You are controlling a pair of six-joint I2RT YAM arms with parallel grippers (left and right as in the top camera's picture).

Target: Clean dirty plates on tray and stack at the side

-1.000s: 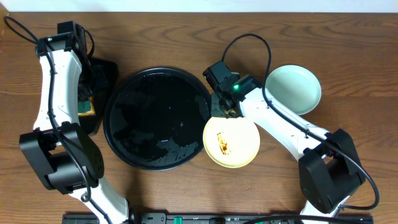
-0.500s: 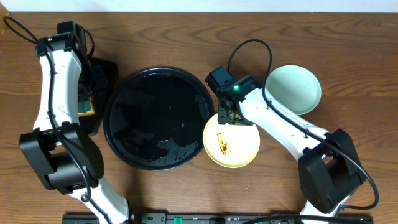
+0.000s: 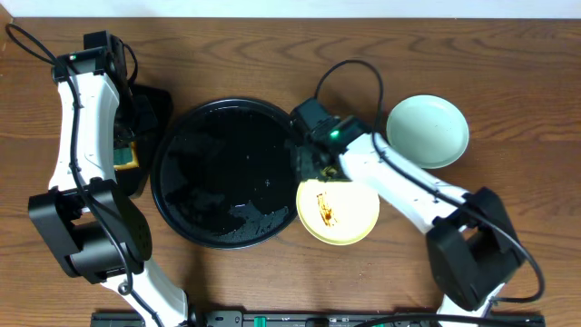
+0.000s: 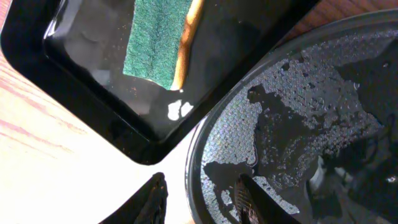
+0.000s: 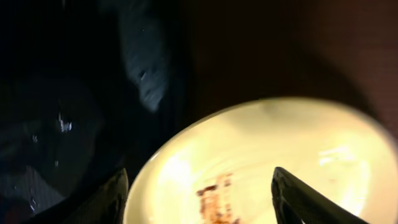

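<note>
The round black tray (image 3: 231,173) sits mid-table, wet and with no plate on it. A pale yellow plate (image 3: 338,211) with a brown smear lies on the table just right of it. A mint-green plate (image 3: 428,132) rests further back right. My right gripper (image 3: 316,169) hovers at the yellow plate's back-left rim beside the tray. In the right wrist view it (image 5: 205,199) is open wide over the smeared plate (image 5: 249,155), holding nothing. My left gripper (image 4: 200,199) is open, its fingers high above the rectangular tray without touching it.
A rectangular black tray (image 3: 154,104) at the left holds a green and yellow sponge (image 3: 124,159), also seen as the sponge (image 4: 158,37) in the left wrist view. The right arm's cable loops left of the mint plate. Bare wood lies behind the trays.
My right gripper has opened above the yellow plate's rim, then shifted slightly left toward the tray. The plate stays put. The left arm has not moved.
</note>
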